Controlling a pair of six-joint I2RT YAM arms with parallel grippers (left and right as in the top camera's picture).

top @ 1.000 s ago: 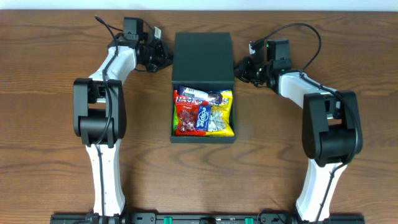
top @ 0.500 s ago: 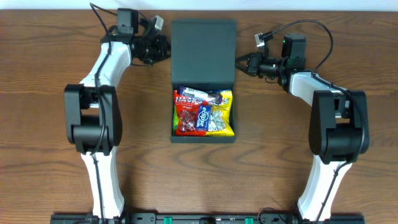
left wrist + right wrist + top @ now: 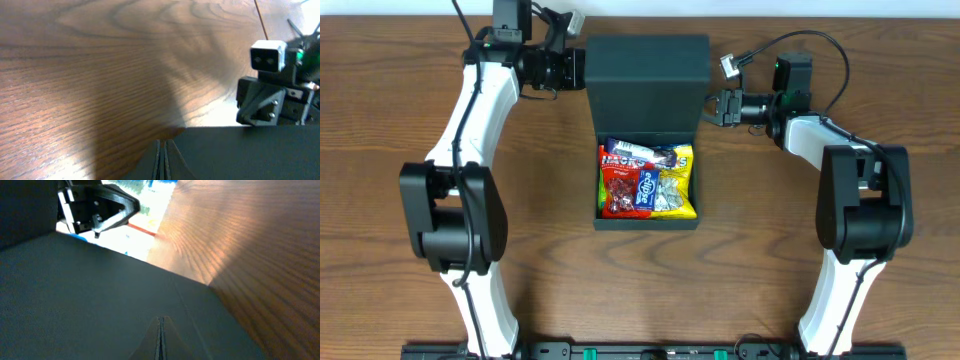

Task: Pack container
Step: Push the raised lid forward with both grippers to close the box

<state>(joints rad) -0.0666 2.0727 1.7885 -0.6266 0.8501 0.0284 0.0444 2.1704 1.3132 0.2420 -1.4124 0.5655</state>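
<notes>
The container [image 3: 647, 223], a dark teal box, sits mid-table with snack packets [image 3: 647, 180] in its open base. Its flap lid [image 3: 646, 85] is raised off the table at the far side. My left gripper [image 3: 578, 70] is shut, its tips against the lid's left edge. In the left wrist view the closed fingers [image 3: 162, 144] lie on the dark lid [image 3: 250, 155]. My right gripper [image 3: 710, 106] is shut at the lid's right edge. The right wrist view shows its tips [image 3: 160, 320] pressed flat against the lid [image 3: 75, 295].
Brown wooden table [image 3: 400, 120] all around the box. The right arm's camera block [image 3: 270, 85] shows past the lid in the left wrist view, and the left arm's head [image 3: 95, 207] shows in the right wrist view. Cables trail behind both wrists.
The lid has tipped up and looks wider and closer to the overhead camera. My left gripper has risen with the lid and moved slightly out to the left; the right shifted slightly.
</notes>
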